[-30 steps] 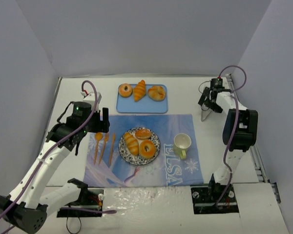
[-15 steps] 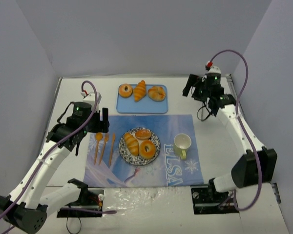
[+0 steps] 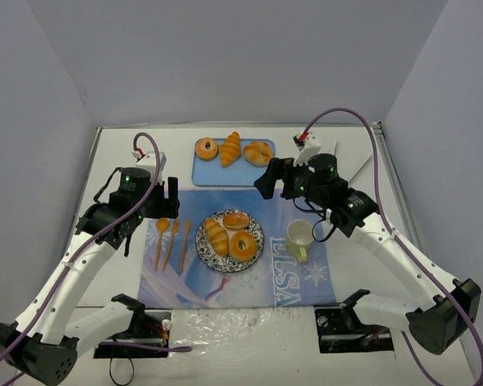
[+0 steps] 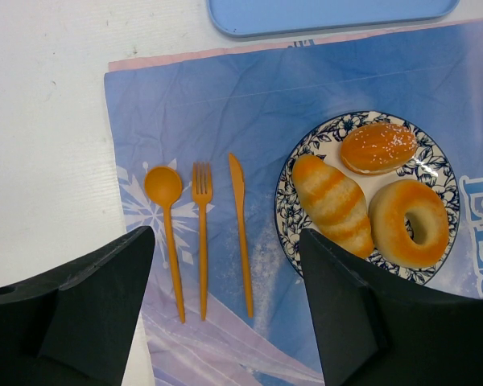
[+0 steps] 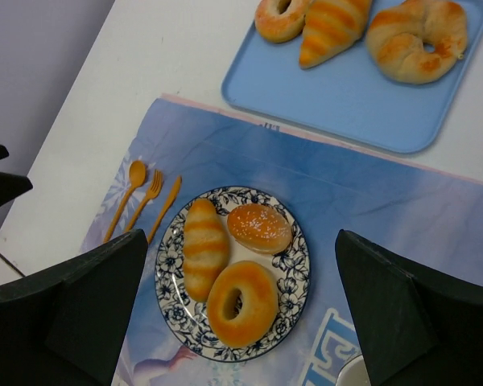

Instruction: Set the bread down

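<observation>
Where the white table (image 3: pixel 354 153) spreads under both arms, one blue placemat (image 3: pixel 249 281) printed ELSA covers its near middle. Two grippers hang above it. The left gripper (image 4: pixel 225 265) is over the mat's left part, fingers spread wide with nothing between them. The right gripper (image 5: pixel 241 241) is above the mat's far side, by the tray, likewise gaping and empty.

One light-blue tray (image 3: pixel 233 177) lies against the mat's far edge. One patterned plate (image 5: pixel 171 297) sits on the mat near its middle. One pale cup (image 3: pixel 300 235) stands on the mat to the plate's right, apart from it.

The bread (image 5: pixel 330 24) counts six pieces, none held. Three lie in a row on the tray: a small donut (image 3: pixel 206 149) at the left, a croissant (image 3: pixel 230 149) in the middle, a twisted ring (image 3: pixel 258 153) at the right. Three crowd the plate: a ridged roll (image 3: pixel 216 237) on the left, a sugar-dusted bun (image 3: pixel 236 219) at the far side, a ring donut (image 3: pixel 242 245) on the right.

Three orange utensils lie side by side on the mat, left of the plate: one spoon (image 4: pixel 164 186), one fork (image 4: pixel 202 241), one knife (image 4: pixel 240 225), the knife nearest the plate.
</observation>
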Action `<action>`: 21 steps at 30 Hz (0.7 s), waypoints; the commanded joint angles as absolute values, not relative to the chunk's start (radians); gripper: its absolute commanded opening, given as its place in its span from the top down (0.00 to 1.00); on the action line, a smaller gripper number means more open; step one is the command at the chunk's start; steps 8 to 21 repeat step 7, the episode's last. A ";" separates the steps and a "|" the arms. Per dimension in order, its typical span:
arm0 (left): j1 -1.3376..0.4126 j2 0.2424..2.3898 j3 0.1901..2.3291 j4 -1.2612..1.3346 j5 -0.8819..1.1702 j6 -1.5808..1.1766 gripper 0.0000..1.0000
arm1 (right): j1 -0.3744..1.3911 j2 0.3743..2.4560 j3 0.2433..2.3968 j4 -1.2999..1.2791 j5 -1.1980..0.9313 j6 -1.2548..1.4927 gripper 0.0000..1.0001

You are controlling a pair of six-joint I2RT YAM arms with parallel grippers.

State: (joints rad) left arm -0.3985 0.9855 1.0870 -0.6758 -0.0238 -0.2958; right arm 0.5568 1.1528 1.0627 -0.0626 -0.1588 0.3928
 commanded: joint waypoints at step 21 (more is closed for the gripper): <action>-0.405 0.984 1.118 -0.643 -0.038 -0.298 0.31 | 0.624 1.167 1.050 0.057 -0.093 0.401 0.00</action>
